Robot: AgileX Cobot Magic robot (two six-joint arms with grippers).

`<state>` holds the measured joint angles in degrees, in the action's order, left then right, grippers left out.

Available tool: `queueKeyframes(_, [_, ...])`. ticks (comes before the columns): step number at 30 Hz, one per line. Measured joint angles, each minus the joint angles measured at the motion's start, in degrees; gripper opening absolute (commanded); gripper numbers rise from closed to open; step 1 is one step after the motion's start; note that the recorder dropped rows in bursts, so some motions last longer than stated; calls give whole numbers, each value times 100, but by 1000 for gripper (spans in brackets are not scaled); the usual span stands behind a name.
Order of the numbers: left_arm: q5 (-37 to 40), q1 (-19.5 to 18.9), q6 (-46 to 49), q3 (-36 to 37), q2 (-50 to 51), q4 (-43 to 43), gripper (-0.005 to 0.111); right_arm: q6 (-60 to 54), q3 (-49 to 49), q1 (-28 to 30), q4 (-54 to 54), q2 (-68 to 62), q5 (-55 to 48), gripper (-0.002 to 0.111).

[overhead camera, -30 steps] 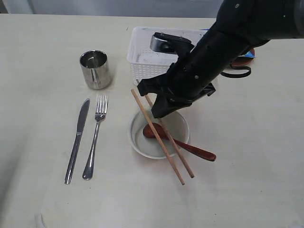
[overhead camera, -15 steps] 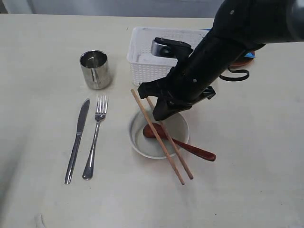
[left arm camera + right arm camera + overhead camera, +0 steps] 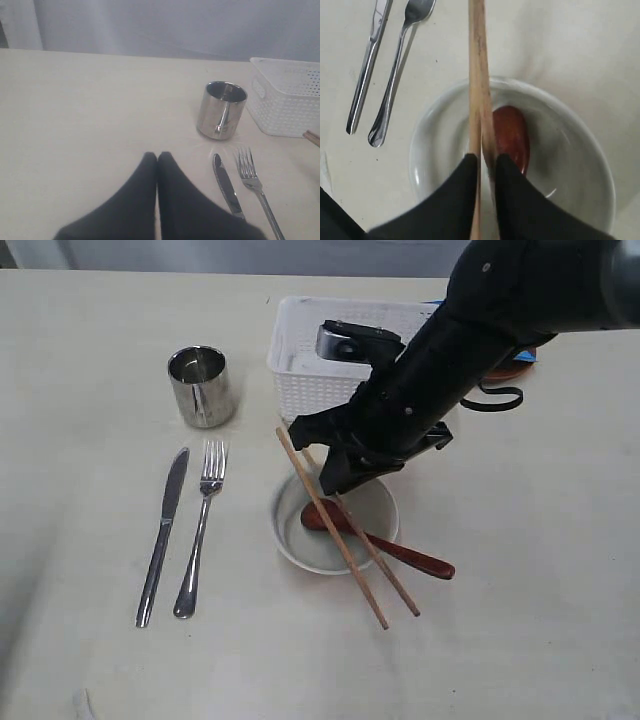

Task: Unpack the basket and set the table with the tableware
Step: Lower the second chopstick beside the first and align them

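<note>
My right gripper [image 3: 335, 480] [image 3: 486, 159] is slightly open around the wooden chopsticks [image 3: 350, 565] [image 3: 477, 75], which slant across the pale round bowl [image 3: 290, 545] [image 3: 570, 165] with their far tips over the table [image 3: 520, 620]. The dark red-brown spoon [image 3: 400, 552] [image 3: 510, 135] lies in the bowl, its handle sticking out over the rim. The steel cup [image 3: 201, 386] [image 3: 222, 110], knife [image 3: 163, 535] [image 3: 227, 187] and fork [image 3: 200, 530] [image 3: 252, 177] rest on the table. My left gripper [image 3: 157, 156] is shut and holds nothing, hovering short of the knife. The white basket [image 3: 305, 380] [image 3: 287, 97] stands behind the bowl.
The right arm hides much of the basket's inside. A small brown plate [image 3: 508, 368] and a sliver of a blue bag [image 3: 528, 356] peek out behind the arm at the back right, beside a black cable loop [image 3: 500, 395].
The far tip of one chopstick has swung slightly outward to the right, so the pair splays more. The right gripper has barely shifted; everything else is still.
</note>
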<state>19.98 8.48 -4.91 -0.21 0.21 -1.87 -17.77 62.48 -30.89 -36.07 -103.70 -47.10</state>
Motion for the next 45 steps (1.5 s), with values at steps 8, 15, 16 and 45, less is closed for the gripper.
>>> queueKeyframes(8, [0, 0, 0, 0, 0, 0, 0, 0, 0, 0, 0, 0, 0, 29])
queueKeyframes(15, [0, 0, 0, 0, 0, 0, 0, 23, 0, -358, 216, 0, -162, 29])
queueKeyframes(16, [0, 0, 0, 0, 0, 0, 0, 131, 0, -461, 426, 0, -37, 29])
queueKeyframes(45, [0, 0, 0, 0, 0, 0, 0, 1385, 0, -1663, 2159, 427, -47, 22])
